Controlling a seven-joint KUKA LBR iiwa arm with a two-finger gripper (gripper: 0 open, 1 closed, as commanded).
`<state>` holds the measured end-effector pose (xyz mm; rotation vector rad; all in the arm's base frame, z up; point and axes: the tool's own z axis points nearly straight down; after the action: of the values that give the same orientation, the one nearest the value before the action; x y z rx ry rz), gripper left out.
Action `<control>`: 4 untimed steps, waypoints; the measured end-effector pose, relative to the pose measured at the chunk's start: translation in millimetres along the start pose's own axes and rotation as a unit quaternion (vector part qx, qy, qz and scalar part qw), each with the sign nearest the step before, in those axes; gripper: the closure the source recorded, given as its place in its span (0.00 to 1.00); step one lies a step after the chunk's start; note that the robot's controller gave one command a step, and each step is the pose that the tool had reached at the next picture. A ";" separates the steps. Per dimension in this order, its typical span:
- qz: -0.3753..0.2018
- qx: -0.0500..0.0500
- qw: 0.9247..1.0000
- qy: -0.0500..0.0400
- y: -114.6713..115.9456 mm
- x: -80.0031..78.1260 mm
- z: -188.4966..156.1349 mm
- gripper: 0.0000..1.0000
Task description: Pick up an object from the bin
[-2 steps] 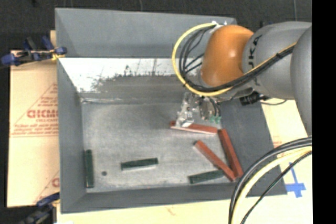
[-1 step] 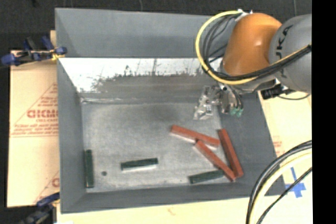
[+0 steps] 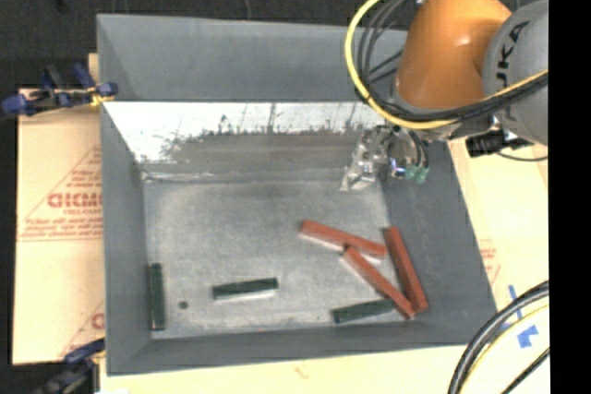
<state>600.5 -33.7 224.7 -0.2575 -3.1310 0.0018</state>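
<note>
While the hand (image 3: 369, 163) hangs close to the bin's (image 3: 120, 226) back wall near its right corner, its grip impossible to tell, three red-brown bars (image 3: 342, 240) lie crossed towards the front-right. Open floor spreads leftward, and green bars (image 3: 245, 290) lie along the front and left edges.

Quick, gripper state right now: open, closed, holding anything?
Gripper: open or closed cannot be told; it is near the back wall of the bin, apart from the red sticks.
</note>
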 end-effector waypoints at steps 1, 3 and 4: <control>-0.052 0.000 0.999 0.001 -47.8 22.7 86.1 0.00; -0.041 -0.001 0.999 0.001 -40.2 41.1 146.3 1.00; -0.041 -0.001 0.999 0.000 -40.2 41.1 146.3 1.00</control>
<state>553.4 -66.8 78.5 -0.1276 -3.1381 -0.0019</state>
